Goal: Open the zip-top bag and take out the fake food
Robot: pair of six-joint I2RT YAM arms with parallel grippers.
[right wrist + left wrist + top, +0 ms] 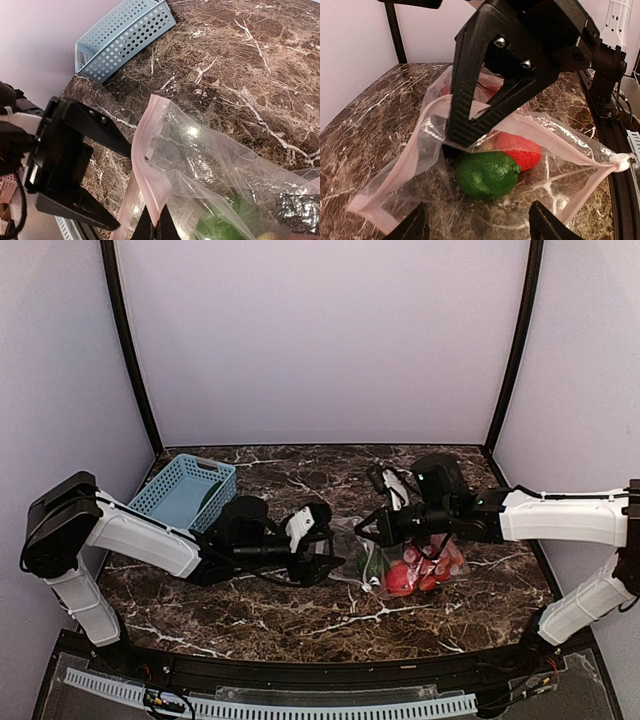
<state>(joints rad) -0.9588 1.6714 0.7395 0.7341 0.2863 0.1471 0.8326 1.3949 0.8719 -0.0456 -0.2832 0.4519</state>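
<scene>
A blue basket (185,490) sits at the far left corner of the marble table (250,610). Next to the right, the left gripper (336,558) has its jaws spread wide and holds nothing, close in front of the bag's mouth. The zip-top bag (560,155) lies right of the middle of the tabletop, nearer the near edge, with its mouth gaping toward the left. Inside it are a green ball (487,175) and a red piece (525,152), touching each other. The right gripper (457,140) is pinched tight on the upper pink zip strip (145,145), holding that lip raised.
</scene>
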